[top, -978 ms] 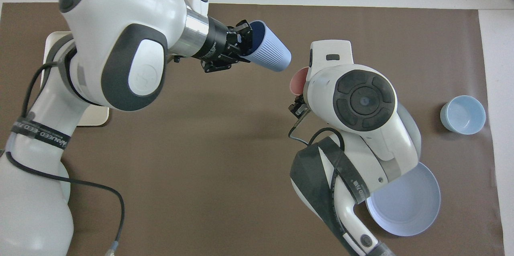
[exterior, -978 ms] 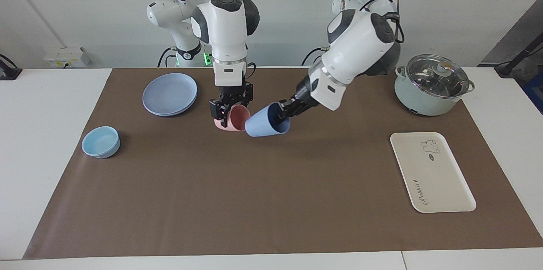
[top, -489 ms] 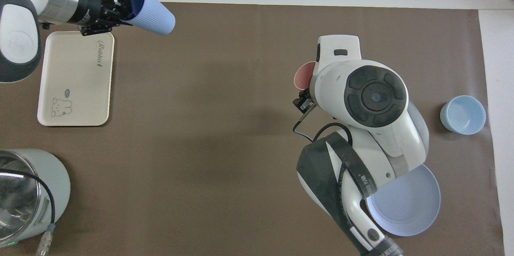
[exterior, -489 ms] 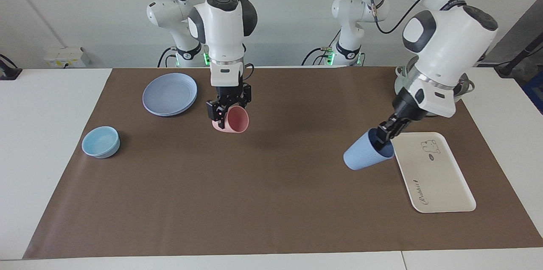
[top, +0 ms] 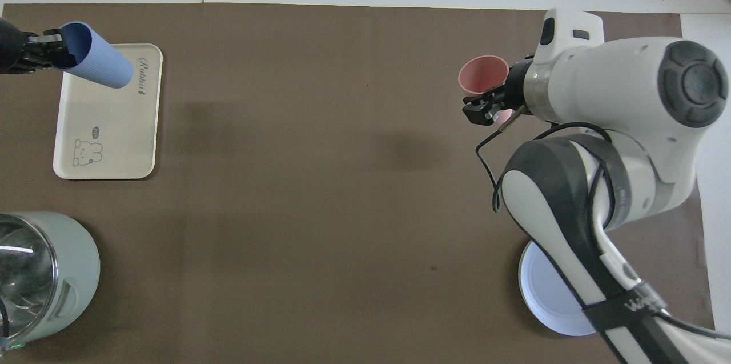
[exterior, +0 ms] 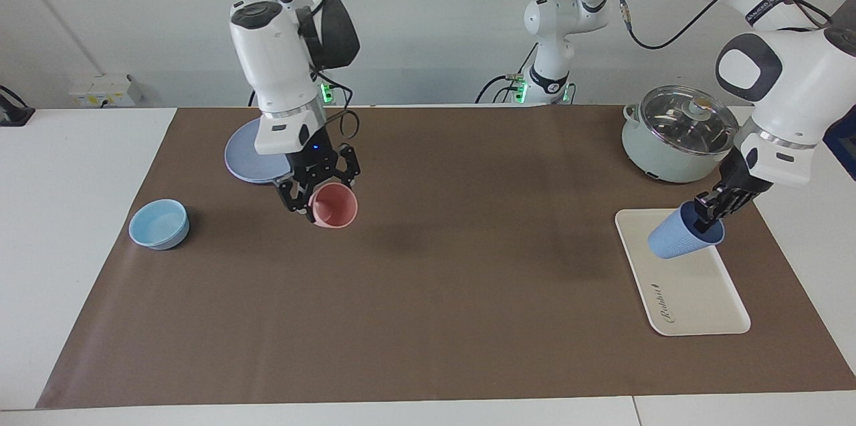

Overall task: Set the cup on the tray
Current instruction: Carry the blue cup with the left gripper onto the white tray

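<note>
The cup [exterior: 683, 240] is a ribbed periwinkle-blue tumbler. It hangs tilted over the tray [exterior: 695, 299], base down toward the cream surface. My left gripper [exterior: 707, 212] is shut on its rim, one finger inside the mouth. Whether the base touches the tray I cannot tell. From overhead the cup [top: 98, 56] lies across the tray [top: 105, 141] near the lettering, with the left gripper [top: 52, 47] at the picture's edge. My right gripper [exterior: 314, 195] holds a pink cup [exterior: 334, 205] tilted over the mat.
A pale green pot with a glass lid [exterior: 679, 135] stands just nearer the robots than the tray. A round blue plate [exterior: 251, 157] lies under the right arm, and a light-blue bowl [exterior: 159, 224] sits toward the right arm's end.
The left arm has carried the blue cup from the table's middle to over the tray. The right arm has swung toward its own end with the pink cup, away from the middle.
</note>
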Tool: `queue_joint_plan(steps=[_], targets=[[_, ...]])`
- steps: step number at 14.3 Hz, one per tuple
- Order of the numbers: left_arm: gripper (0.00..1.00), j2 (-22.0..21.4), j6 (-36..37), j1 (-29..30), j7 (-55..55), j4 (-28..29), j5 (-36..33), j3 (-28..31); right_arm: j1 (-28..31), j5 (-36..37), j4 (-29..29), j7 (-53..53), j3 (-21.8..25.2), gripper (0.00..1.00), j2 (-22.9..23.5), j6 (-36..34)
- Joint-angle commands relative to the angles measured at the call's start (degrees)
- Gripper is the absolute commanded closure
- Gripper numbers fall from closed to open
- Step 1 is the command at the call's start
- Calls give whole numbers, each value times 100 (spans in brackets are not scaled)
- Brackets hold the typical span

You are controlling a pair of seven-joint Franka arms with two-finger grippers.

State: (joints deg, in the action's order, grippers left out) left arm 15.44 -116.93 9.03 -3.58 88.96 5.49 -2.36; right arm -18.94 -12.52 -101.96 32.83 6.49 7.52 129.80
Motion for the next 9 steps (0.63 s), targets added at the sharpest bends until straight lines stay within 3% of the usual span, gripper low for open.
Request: queue_joint_plan(steps=[1,4,7,9], targets=[[100,-550,-934,545,681,1236,-127,-72,513,-1151,-139,1256,-52,100,4,150],[100,-454,-1480,1065,1446,1448,-74,-81,1092,-2784,-262,2898,-52,100,152,185],[100,-103,-2137,1074,1554,1658,-74,-72,1559,-4473,-552,4298,-43,100,268,186],[100,90,-2753,1074,1554,1904,-74,-72,1718,-4951,-632,4722,-52,100,346,168]])
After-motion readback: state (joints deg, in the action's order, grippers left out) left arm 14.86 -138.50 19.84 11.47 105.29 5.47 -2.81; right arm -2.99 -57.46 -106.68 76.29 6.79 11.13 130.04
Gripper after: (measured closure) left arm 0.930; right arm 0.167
